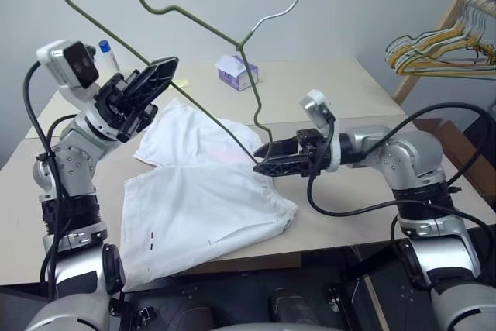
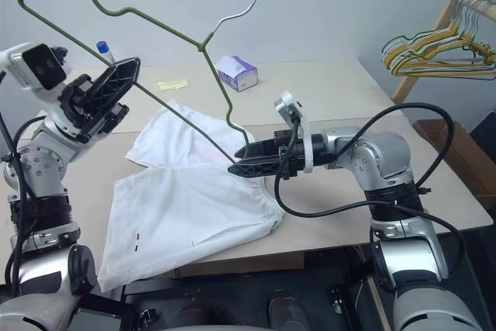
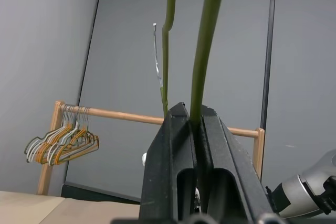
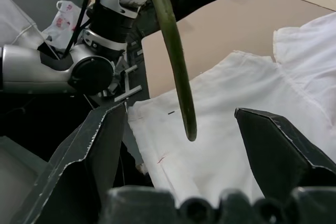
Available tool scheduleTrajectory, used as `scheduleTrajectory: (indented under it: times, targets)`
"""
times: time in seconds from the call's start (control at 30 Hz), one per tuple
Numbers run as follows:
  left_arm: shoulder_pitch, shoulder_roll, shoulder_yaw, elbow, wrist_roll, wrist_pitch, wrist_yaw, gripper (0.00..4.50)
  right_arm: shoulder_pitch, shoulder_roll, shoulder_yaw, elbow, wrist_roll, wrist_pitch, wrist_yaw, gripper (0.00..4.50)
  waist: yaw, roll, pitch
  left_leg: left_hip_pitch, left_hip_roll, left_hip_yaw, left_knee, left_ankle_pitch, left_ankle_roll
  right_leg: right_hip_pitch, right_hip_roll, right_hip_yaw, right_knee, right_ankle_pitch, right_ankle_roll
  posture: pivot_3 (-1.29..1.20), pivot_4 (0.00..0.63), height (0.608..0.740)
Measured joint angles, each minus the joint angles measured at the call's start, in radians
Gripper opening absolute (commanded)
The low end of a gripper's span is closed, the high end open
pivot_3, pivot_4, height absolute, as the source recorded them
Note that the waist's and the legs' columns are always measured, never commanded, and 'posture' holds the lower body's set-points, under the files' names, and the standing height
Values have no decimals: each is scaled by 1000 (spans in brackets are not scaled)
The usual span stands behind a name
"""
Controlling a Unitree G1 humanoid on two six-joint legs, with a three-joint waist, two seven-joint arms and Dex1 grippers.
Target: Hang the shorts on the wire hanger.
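The white shorts [image 1: 201, 207] lie spread flat on the table, waistband toward the right. The wire hanger [image 1: 209, 25], green-coated with a bare metal hook, is raised in the air above them. My left gripper [image 1: 159, 75] is shut on the hanger's lower wire [image 3: 205, 51], up at the left. One loose end of the hanger [image 4: 173, 51] hangs down between the fingers of my right gripper [image 1: 260, 162]. That gripper is open, lying level well above the shorts' waistband [image 4: 226, 145] and pointing left, and its fingers stay apart from the wire.
The tan table [image 1: 349, 98] carries a small purple-and-white packet [image 1: 237, 72] at the back and a blue-capped bottle [image 1: 107, 56] at the back left. A wooden rack with a bunch of coloured hangers [image 1: 442, 48] stands to the right.
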Motion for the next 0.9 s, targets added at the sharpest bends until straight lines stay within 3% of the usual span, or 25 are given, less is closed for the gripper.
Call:
scheduleTrajectory:
  times: [0.07, 0.17, 0.43, 0.5, 0.67, 0.9]
  targets:
    - [5, -3, -1, -2, 2, -1, -1, 0, -8, 0, 0, 0, 0, 0, 10, 3940, 0, 0, 0, 0, 0, 0, 0, 0, 0, 0, 0, 0, 0, 0, 0, -41, 0, 740]
    - [8, -8, -2, -2, 3, -1, 0, 0, -20, -1, 4, -1, 0, 0, 15, 3397, 0, 0, 0, 0, 0, 0, 0, 0, 0, 0, 0, 0, 0, 0, 0, -42, 0, 740]
    - [10, -19, -2, -2, 4, -21, 0, 0, -25, 4, 17, -2, -4, 1, 12, 476, 0, 0, 0, 0, 0, 0, 0, 0, 0, 0, 0, 0, 0, 0, 0, -41, 0, 740]
    - [10, -25, -2, 0, 4, -23, 3, 0, -25, 5, 20, -2, -8, 1, 12, 25, 0, 0, 0, 0, 0, 0, 0, 0, 0, 0, 0, 0, 0, 0, 0, -41, 0, 740]
    - [15, -34, -1, 1, 14, -42, 5, 0, -25, 12, 25, -1, -14, 0, 9, 25, -1, 0, 0, 0, 0, -1, 0, 0, 0, 0, 0, -1, 0, 0, 0, -39, 0, 740]
    - [52, -46, -40, -15, 71, -70, 16, 2013, -25, 38, 21, 4, -20, -1, -10, 0, 1, 0, 0, -1, 0, -1, 1, 0, 0, 0, 0, -1, 1, 0, 0, -38, 0, 740]
